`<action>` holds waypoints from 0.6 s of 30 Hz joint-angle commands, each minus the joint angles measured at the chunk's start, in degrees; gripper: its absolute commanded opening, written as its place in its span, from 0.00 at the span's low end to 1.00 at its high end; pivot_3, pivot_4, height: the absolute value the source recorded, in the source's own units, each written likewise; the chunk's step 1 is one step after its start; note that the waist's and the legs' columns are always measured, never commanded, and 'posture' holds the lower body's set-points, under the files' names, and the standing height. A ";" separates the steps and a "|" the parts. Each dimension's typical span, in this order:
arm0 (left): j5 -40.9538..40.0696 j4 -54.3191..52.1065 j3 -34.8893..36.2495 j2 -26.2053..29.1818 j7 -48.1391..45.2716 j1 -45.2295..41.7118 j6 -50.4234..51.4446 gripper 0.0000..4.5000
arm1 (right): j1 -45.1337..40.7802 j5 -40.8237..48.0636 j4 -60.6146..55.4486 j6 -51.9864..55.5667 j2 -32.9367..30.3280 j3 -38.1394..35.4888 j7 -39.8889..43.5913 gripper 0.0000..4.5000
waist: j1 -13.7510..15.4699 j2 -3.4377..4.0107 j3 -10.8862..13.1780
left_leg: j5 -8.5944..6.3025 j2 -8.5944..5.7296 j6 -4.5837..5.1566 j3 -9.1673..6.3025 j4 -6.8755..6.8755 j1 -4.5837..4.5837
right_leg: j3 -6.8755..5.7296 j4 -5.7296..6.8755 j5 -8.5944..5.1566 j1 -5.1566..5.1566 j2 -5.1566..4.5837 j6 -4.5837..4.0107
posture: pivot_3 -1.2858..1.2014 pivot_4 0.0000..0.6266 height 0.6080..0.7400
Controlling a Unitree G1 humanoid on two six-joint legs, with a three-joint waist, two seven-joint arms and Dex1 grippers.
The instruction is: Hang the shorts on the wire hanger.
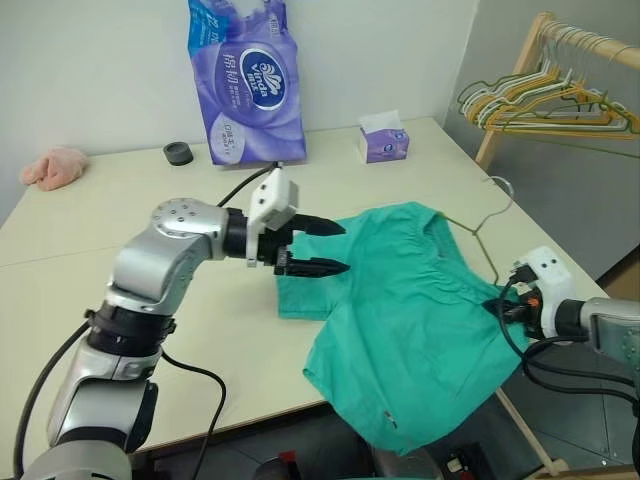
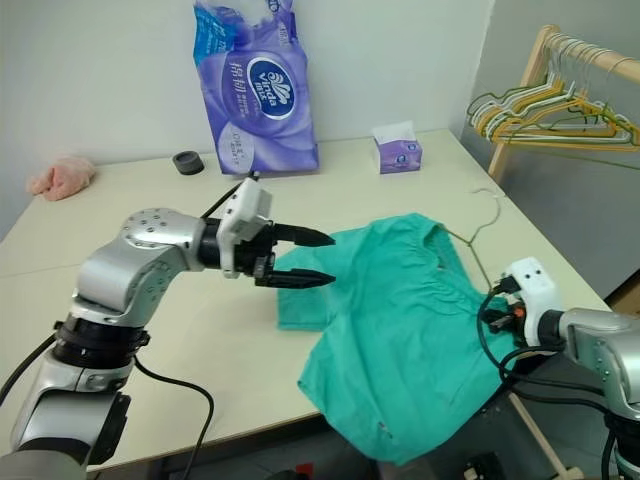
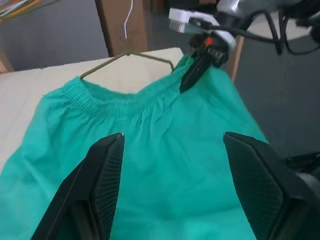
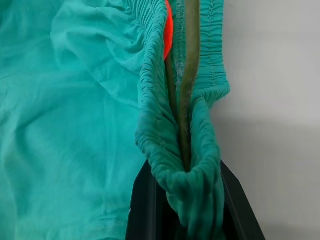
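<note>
The teal-green shorts point(image 1: 410, 310) lie spread on the table's right part, one leg hanging over the front edge. The thin wire hanger point(image 1: 480, 225) pokes out of the waistband, its hook point(image 1: 503, 185) lying towards the table's far right. My right gripper point(image 1: 503, 307) is shut on the gathered waistband point(image 4: 200, 165) at the right edge, and the hanger wire point(image 4: 189, 75) runs inside that fold between the fingers. Open and empty, my left gripper point(image 1: 345, 248) hovers over the shorts' left leg, pointing towards the right gripper point(image 3: 192, 75).
At the back of the table stand a purple tissue pack point(image 1: 245, 80), a small tissue box point(image 1: 383, 140) and a black round object point(image 1: 178, 152). A pink cloth lump point(image 1: 55, 167) lies at the far left. A wooden rack with bunched hangers point(image 1: 550, 100) stands beyond the right edge.
</note>
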 commanded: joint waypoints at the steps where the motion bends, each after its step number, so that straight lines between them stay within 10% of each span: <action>1: 5.49 1.33 -2.19 -4.94 6.02 -4.59 -4.11 0.74 | -2.02 -0.17 1.37 4.63 -3.86 -8.62 -1.57 0.00 | 0.25 0.02 0.01 | 0.00 0.00 0.00 -0.01 0.01 -0.03 | -0.01 -0.01 0.00 0.00 -0.08 0.01 | 0.37 0.14 1.00; 18: 13.09 13.16 -5.76 -29.26 18.68 -20.58 -10.94 0.74 | -21.18 -7.47 23.37 8.12 -13.46 -19.25 -13.20 0.00 | -2.41 0.52 0.23 | -0.11 -0.17 0.20 0.55 -0.24 -0.02 | 0.68 -0.39 0.04 0.02 0.18 0.12 | 0.36 0.16 1.00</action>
